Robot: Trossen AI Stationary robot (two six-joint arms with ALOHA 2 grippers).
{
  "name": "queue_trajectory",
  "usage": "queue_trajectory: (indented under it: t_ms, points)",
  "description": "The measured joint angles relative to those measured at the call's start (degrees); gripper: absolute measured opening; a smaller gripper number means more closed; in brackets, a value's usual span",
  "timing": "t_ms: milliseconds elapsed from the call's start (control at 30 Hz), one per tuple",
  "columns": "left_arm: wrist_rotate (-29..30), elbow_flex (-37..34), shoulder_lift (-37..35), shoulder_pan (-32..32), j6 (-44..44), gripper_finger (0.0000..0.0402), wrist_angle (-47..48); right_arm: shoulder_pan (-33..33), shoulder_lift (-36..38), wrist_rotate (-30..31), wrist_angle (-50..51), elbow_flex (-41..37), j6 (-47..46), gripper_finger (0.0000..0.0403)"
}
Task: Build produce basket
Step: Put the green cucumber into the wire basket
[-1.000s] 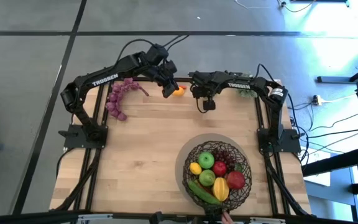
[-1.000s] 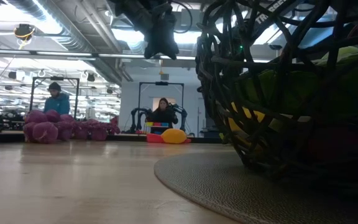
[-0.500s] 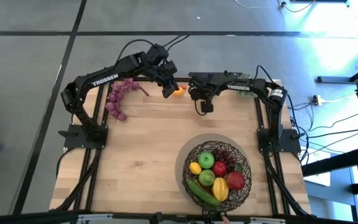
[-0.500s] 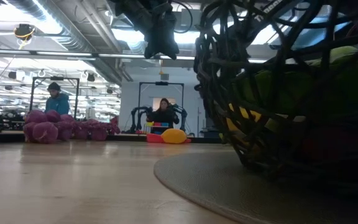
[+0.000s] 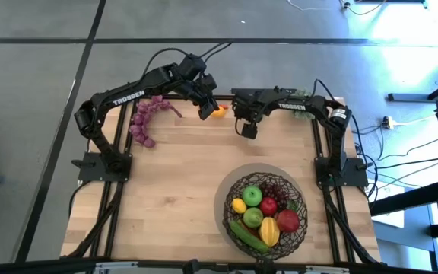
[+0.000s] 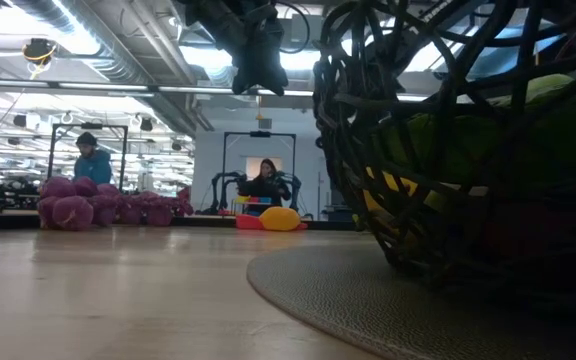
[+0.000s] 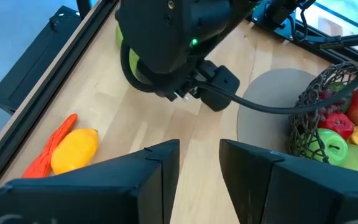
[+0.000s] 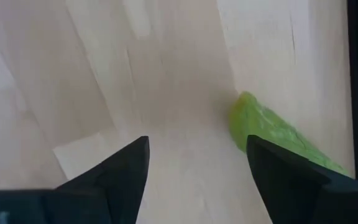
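The basket [image 5: 265, 211], dark woven wire, stands on a round grey mat near the front right, holding apples, lemons and a cucumber. A lemon [image 7: 74, 149] and a red chili pepper lie on the wood at the far edge. Purple grapes [image 5: 144, 118] lie at the far left. My left gripper [image 7: 199, 163] hovers open above the table beside the lemon [image 5: 218, 110], nothing between its fingers. My right gripper [image 5: 247, 129] points down over bare wood right of the lemon, open and empty. Beside one of its fingers lies a bumpy green piece of produce [image 8: 272, 134].
The basket [image 6: 468, 140] fills the right of the low view, with the grapes [image 6: 78, 205] and lemon [image 6: 280, 218] far behind. Two people [image 6: 91, 160] [image 6: 265, 178] are in the room beyond. Bare wood lies between the arms and the basket.
My right gripper has rolled about its own pointing line while staying over the same patch of wood. The left arm, the basket and the produce have kept still.
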State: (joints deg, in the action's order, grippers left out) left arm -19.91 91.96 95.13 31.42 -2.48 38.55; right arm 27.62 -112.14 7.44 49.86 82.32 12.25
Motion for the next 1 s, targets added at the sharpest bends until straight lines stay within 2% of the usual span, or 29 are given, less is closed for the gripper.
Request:
queue_trajectory:
  t_ms: [233,433,500,667,1000]
  points:
    - [1.19,0.0,0.0,0.0,1.13,0.0103,-0.01,-1.16,0.0,0.25,0.72,0.0,1.33,0.0264]
    - [2.74,0.0,0.0,0.04,1.55,0.0103,0.01,-3.55,0.0,-1.46,5.02,-0.01,-2.64,0.0264]
    - [2.76,0.0,0.0,0.04,1.55,0.0103,-0.01,-4.12,0.0,-1.31,3.67,-0.29,-2.81,0.0264]
    - [2.83,0.0,0.0,0.07,1.53,0.0103,-0.01,-3.83,0.02,3.23,-3.26,-1.5,0.25,0.0264]
    - [2.83,0.0,0.0,0.07,1.53,0.0103,-0.01,-3.85,0.02,12.33,-8.31,-6.17,3.64,0.0264]
